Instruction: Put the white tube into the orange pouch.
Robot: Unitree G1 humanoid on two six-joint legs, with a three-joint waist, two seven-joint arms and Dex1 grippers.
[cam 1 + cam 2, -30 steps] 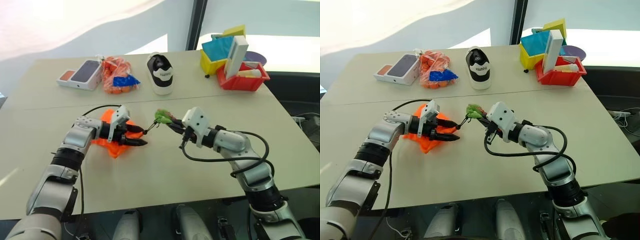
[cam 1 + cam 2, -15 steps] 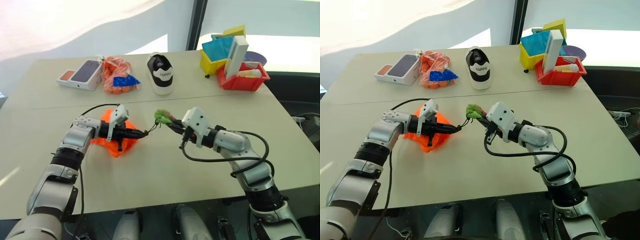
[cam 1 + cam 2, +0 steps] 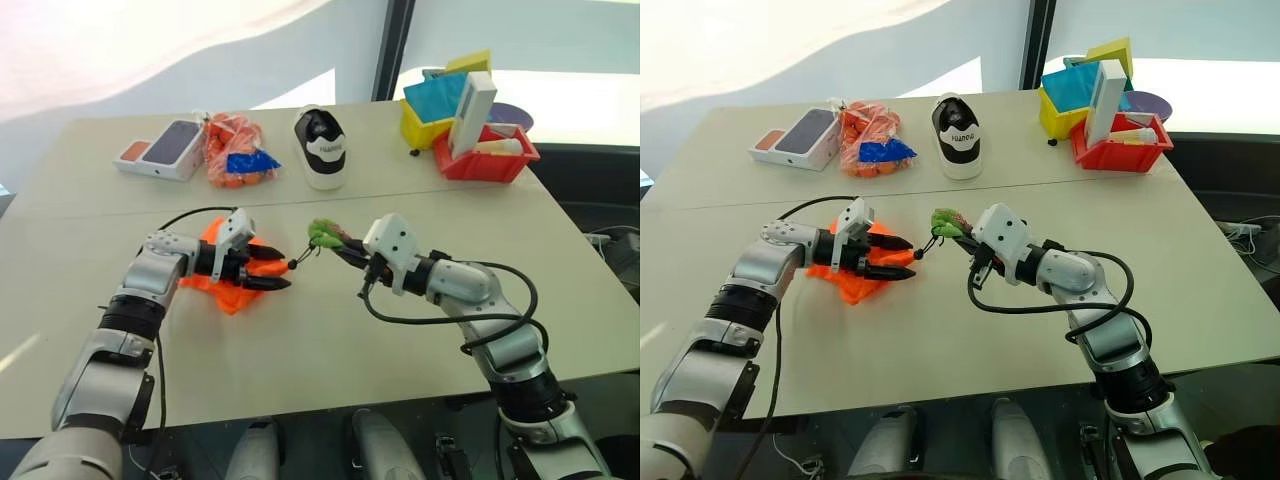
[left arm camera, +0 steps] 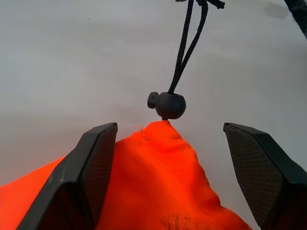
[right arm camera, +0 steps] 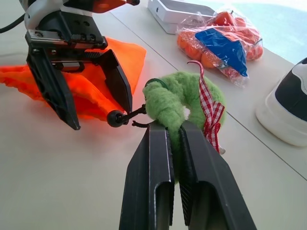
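- The left claw point(image 3: 272, 270) hangs low over the worktop point(image 3: 330, 340) with its two black fingers spread wide. They stand to either side of the gathered neck of the orange pouch point(image 3: 222, 290) and grip nothing.
- The pouch is soft, crumpled, bright orange fabric lying flat under that claw. Its neck tapers to a point aimed at the other arm, and a small round black cord stopper point(image 4: 168, 105) sits right at the tip.
- A thin dark cord point(image 4: 188, 43) runs taut from the stopper across a short stretch of bare worktop to the right claw point(image 5: 170, 132).
- The right claw has its fingers pressed together on a fuzzy green toggle point(image 5: 172, 100) at the cord's end. A red-and-white checked ribbon point(image 5: 209, 112) hangs off the toggle.
- As I judge it, the next move turns on the neck. It is drawn shut, its long axis runs along the cord between the two claws, and the left claw is by far the nearer to it.
- Farther back sit a flat phone box point(image 3: 160, 148), a net bag of orange pieces with a blue label point(image 3: 238, 152), and a white-and-black shoe point(image 3: 322, 148).
- Farthest, at the right corner, stand a yellow bin point(image 3: 418, 125) and a red bin point(image 3: 485, 160).
- A white tube point(image 3: 496, 146) lies along the red bin, well away from both claws. It is too small for me to be sure it is the one wanted.
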